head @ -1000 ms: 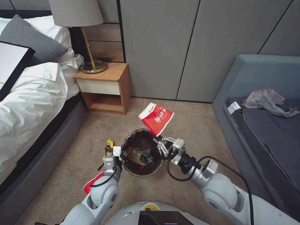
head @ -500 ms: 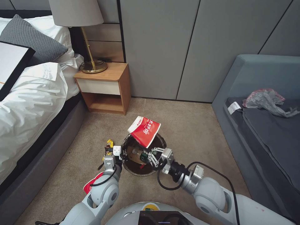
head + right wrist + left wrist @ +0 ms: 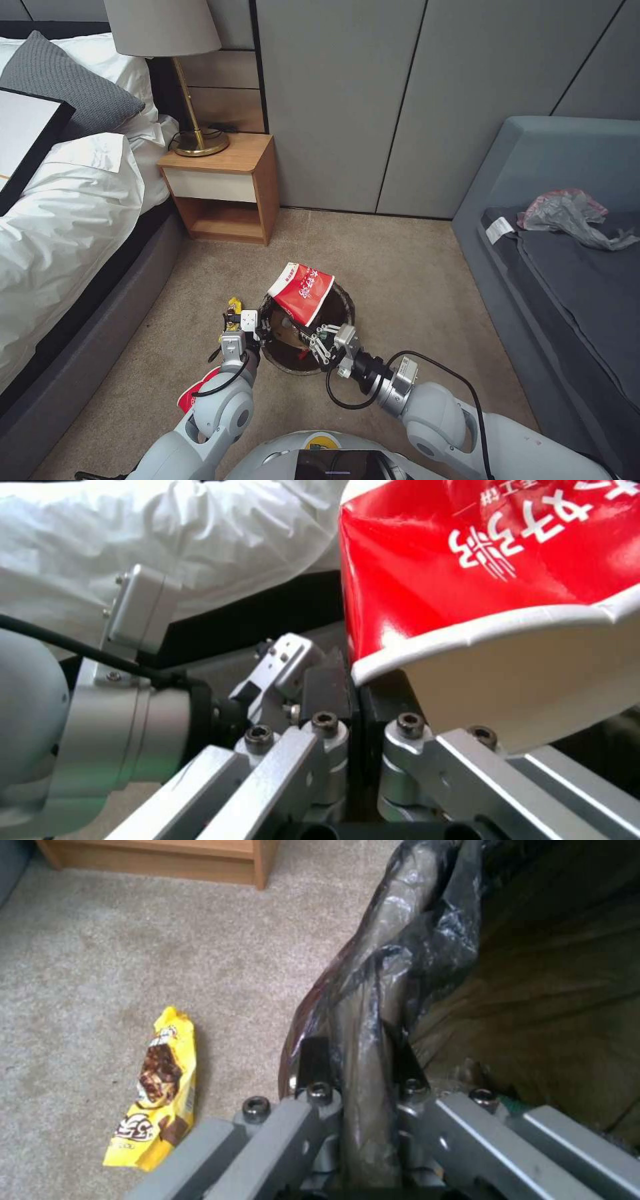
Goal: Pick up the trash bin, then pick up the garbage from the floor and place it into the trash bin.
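**Cup held over the bin mouth**

The left gripper [image 3: 257, 331] has its fingers clenched on the rim of the trash bin [image 3: 341, 301], pinching the dark liner bag [image 3: 393, 965] against the wall; this looks meant to keep the bin steady and its mouth facing up. The right gripper [image 3: 312, 331] reaches in from the other side, fingers closed on the rim of a crushed red-and-white paper cup [image 3: 301, 289], which tilts over the opening, partly above the far rim, so that a release should drop it inside. Some litter already lies in the bin.

On the carpet just beside the left gripper lies a yellow snack wrapper [image 3: 158, 1090], still to be collected. A second red-and-white cup [image 3: 192, 395] sits by the left arm. The nightstand [image 3: 227, 187] and bed [image 3: 60, 220] stand side by side, blocking nothing.
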Robot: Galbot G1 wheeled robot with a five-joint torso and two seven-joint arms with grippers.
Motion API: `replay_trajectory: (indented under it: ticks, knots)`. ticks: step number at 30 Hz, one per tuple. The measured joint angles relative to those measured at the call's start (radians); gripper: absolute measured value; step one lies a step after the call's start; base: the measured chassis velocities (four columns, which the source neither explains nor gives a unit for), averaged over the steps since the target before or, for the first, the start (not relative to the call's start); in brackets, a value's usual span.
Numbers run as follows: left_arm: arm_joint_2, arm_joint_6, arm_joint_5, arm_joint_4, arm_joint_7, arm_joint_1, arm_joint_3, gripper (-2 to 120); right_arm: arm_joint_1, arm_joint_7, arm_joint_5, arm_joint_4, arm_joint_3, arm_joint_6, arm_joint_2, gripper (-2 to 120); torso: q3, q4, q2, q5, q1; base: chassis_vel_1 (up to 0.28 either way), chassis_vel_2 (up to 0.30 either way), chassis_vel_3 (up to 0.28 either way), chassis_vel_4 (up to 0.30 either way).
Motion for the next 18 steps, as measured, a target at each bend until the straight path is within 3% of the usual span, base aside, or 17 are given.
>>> replay_trajectory:
  ticks: [14, 18]
  knots:
    - [-0.006, -0.001, -0.002, -0.004, -0.001, -0.001, -0.002, 0, 0.016, 0.016, -0.009, -0.041, -0.051, -0.005, 0.005, -1, 0.000, 0.0000, 0.000, 0.0001, 0.000, 0.000, 0.000, 0.000, 0.000]
    - [-0.008, -0.001, -0.002, -0.004, -0.001, -0.001, -0.001, 0, 0.016, 0.026, -0.011, -0.043, -0.063, -0.014, 0.004, 13, 0.000, -0.0001, 0.000, 0.0000, 0.000, 0.000, 0.000, 0.000, 0.000]
